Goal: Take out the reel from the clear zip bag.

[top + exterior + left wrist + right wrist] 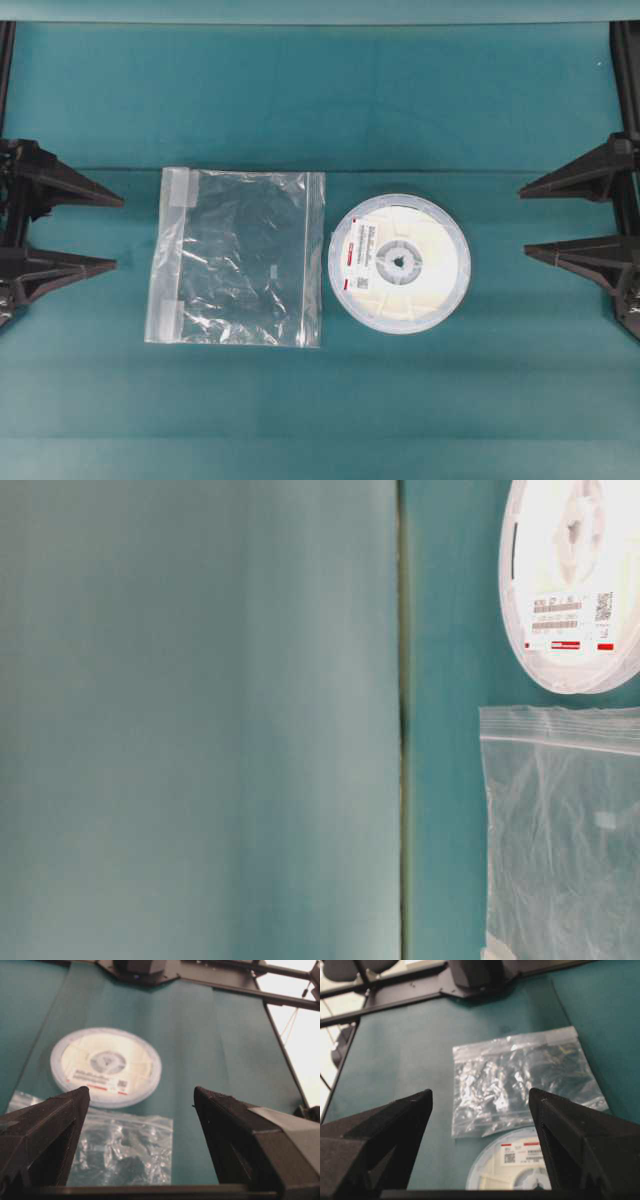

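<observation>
My left end effector (118, 233) and right end effector (521, 220) both spread wide, grasping nothing, reel (399, 263) flat on the green worktop (320, 110), just beside the clear zip bag (238, 257), at its 3 o'clock

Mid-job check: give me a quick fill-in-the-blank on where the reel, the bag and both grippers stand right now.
1. The reel lies flat on the table, ____ the clear zip bag, not in it.
2. The bag holds ____.
3. The left gripper and the right gripper both have their jaws ____.
4. In the overhead view, the reel lies on the bag's ____ side.

Missing words: beside; nothing; open; right
</observation>
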Action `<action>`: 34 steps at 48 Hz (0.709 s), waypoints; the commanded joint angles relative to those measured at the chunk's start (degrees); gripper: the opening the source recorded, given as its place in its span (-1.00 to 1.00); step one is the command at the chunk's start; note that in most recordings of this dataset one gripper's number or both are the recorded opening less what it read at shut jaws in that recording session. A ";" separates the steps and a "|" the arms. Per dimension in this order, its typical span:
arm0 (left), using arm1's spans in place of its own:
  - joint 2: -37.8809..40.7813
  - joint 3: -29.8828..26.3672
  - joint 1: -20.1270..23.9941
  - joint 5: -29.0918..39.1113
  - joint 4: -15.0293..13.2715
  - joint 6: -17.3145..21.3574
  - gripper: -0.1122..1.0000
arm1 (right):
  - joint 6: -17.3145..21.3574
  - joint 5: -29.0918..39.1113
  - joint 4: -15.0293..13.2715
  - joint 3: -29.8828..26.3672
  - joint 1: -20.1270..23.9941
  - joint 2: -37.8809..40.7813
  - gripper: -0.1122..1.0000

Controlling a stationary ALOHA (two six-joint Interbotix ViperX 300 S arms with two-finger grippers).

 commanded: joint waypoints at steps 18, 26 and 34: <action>0.18 -1.49 -0.18 -0.26 0.09 0.18 0.84 | -0.53 0.44 -0.18 -1.05 0.00 -0.79 0.86; 0.18 -1.49 -0.18 -0.26 0.09 0.18 0.84 | -0.53 0.44 -0.18 -1.05 -0.09 -0.79 0.85; 0.18 -1.58 -0.18 -0.26 0.09 0.18 0.84 | -0.53 0.44 -0.18 -1.05 -0.09 -0.79 0.85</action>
